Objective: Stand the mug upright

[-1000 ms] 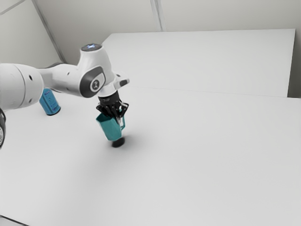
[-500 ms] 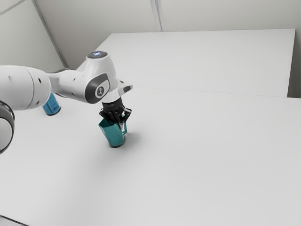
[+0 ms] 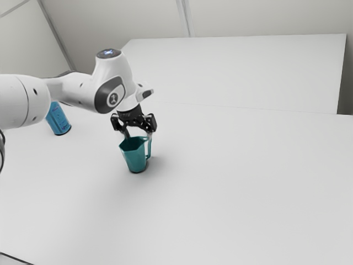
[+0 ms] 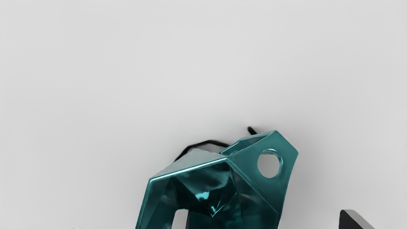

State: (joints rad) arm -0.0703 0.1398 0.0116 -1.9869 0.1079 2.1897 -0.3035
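on the white table (image 3: 237, 187), a teal mug (image 3: 135, 161) upright beneath a spread gripper (image 3: 138, 136)

i have a smooth, matte tabletop with a soft shadow around the mug. a faint line crosses the far part, and past it lies a broad white section (image 3: 237, 72); whether that lies flat or rises, i cannot tell. pale grey walls (image 3: 265, 16) close off the room, with a seam running down the back one.

the mug is near my arm, towards the exterior view's left. its mouth faces up at my wrist camera, and i can see down into glossy, faceted teal walls. nearer the arm's side of the table a blue container (image 3: 57, 120) stands partly behind the arm (image 3: 77, 91); what it holds i cannot tell.

the mug rests on its base, rim up, its long axis close to vertical. its handle (image 4: 286, 171) points towards the exterior view's right, and a round hole shows through it in the wrist view.

my fingers (image 4: 180, 220) stand wide apart with nothing gripped: one is over the mug's mouth, the other outside, beyond the handle. whether either brushes the mug, i cannot tell.
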